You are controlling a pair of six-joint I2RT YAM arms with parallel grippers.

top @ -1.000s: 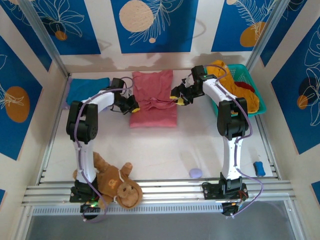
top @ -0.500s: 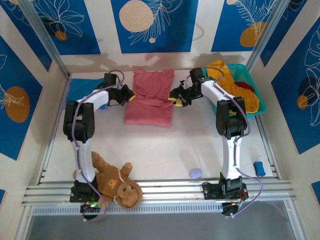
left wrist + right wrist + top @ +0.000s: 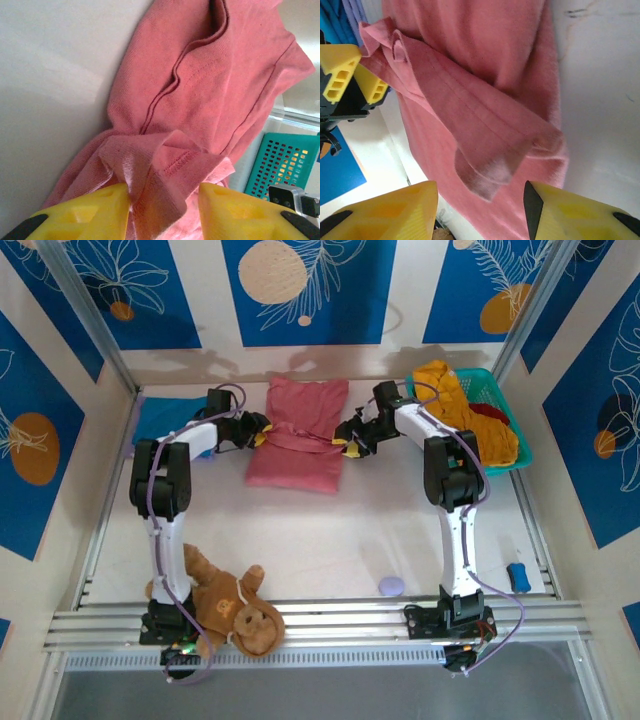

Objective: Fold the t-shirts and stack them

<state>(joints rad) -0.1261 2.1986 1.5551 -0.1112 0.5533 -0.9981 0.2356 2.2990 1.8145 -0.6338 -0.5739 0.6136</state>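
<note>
A salmon-pink t-shirt lies partly folded at the back middle of the table, with a raised crease across it. My left gripper is at its left edge, jaws open around a loose bunched corner of the cloth. At its right edge my right gripper stands open, and a folded flap hangs free between its fingers. A blue t-shirt lies at the back left. Mustard-yellow and dark red t-shirts sit in the basket.
The teal mesh basket stands at the back right against the wall. A brown plush monkey lies by the left arm's base. A small purple object and a blue one rest near the front rail.
My left gripper moved towards the back with the shirt's left edge, then opened and let the cloth go. The right gripper lowered slightly. The shirt's near part slid left.
</note>
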